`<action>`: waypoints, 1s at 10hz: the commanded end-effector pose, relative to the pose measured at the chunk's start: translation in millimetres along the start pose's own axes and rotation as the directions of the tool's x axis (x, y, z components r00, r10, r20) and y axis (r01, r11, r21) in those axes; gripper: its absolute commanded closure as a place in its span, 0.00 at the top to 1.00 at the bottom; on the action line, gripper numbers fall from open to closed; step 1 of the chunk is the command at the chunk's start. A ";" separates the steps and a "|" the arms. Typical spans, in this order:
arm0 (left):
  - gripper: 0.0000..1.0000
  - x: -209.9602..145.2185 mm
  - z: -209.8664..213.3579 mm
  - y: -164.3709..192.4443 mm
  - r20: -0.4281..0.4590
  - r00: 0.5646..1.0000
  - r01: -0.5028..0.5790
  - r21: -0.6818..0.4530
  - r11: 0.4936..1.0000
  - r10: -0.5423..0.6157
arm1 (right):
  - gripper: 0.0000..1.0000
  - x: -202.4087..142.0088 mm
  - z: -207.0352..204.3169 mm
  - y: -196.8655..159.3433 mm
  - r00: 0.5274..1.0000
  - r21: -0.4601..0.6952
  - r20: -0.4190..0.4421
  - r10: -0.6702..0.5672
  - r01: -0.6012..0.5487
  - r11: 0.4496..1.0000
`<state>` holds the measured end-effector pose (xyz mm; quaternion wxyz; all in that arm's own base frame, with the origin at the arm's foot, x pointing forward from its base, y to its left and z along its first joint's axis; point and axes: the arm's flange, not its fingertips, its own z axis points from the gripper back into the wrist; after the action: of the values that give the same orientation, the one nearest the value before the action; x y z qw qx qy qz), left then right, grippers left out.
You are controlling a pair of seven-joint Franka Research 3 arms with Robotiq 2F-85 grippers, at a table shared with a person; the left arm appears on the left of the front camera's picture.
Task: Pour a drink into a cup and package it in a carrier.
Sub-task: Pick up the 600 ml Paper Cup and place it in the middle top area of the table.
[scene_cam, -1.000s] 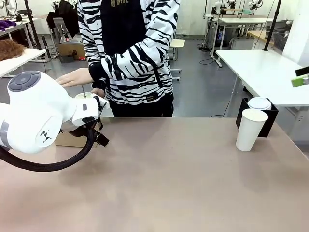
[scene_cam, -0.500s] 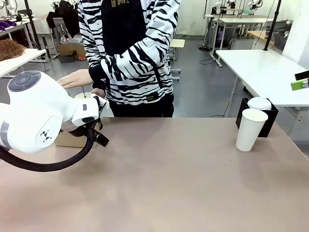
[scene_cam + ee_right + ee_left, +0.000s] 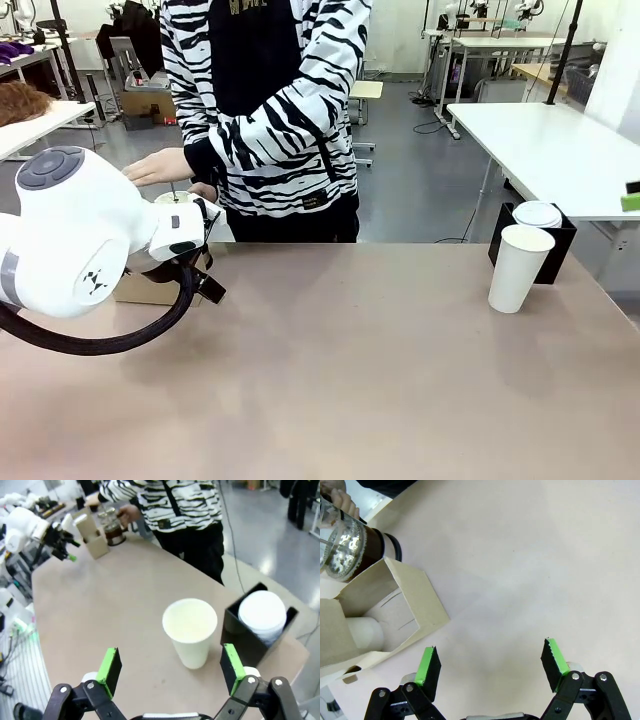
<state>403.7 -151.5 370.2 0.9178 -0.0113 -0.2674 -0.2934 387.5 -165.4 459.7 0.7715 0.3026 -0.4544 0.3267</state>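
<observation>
Cup [image 3: 518, 268] is at the table's [image 3: 350, 380] right end, upright, lid off, just in front of the black box [image 3: 566, 238] holding the stack of lids [image 3: 538, 214]. From the right wrist view it looks empty inside.

Changes over the last second:
- The right arm's green pad at the right edge of the front view has dropped lower and slid further out of frame. The arm is repositioning, not gripping.
- The person's hand [image 3: 160, 165] crept slightly toward the jug.
- Cup, carrier [image 3: 145, 290] and left arm haven't moved.

My read: still setup, pour not started, nothing packaged.

Grippers:
- Right gripper [image 3: 170, 652] hovers off to the right of the cup, fingers spread wide, holding nothing.
- Left gripper [image 3: 490, 650] is the same, spread and empty over bare table, just beside the carrier.

Materials and shapes:
- Cup: plain white paper, tapered, rolled rim, light and easy to crush.
- Lids: white plastic discs, nested.
- Carrier: thin brown cardboard with folded walls and slit pockets. A rounded white thing [image 3: 365, 632] sits in one pocket; can't tell what it is.
- Jug [image 3: 350, 555]: clear glass cylinder with a perforated metal plunger disc, french-press style. It touches the carrier's far side, and the person's hand is on it in the right wrist view.
- Drink [image 3: 370, 545]: dark amber-brown, seen through the glass.
- Table: matte tan, smooth.
</observation>
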 end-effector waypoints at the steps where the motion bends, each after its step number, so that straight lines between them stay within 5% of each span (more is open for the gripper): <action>1: 1.00 -0.1 0.3 -0.1 0.001 1.000 0.000 -0.001 1.000 0.000 | 1.00 -50.7 -11.0 -34.7 0.987 0.056 0.154 0.052 -0.061 0.997; 5: 1.00 -0.1 0.3 -0.1 0.001 1.000 0.000 -0.001 1.000 0.000 | 1.00 -139.4 -65.0 -53.1 0.932 0.003 0.338 0.134 -0.143 0.990; 10: 1.00 -0.1 0.3 -0.1 0.001 1.000 0.000 -0.001 1.000 0.000 | 1.00 -160.3 -116.2 -43.9 0.898 -0.011 0.396 0.194 -0.207 0.978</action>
<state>403.7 -151.5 370.0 0.9178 -0.0111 -0.2673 -0.2934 414.6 -140.8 257.7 0.6379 0.3389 -0.6031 0.3384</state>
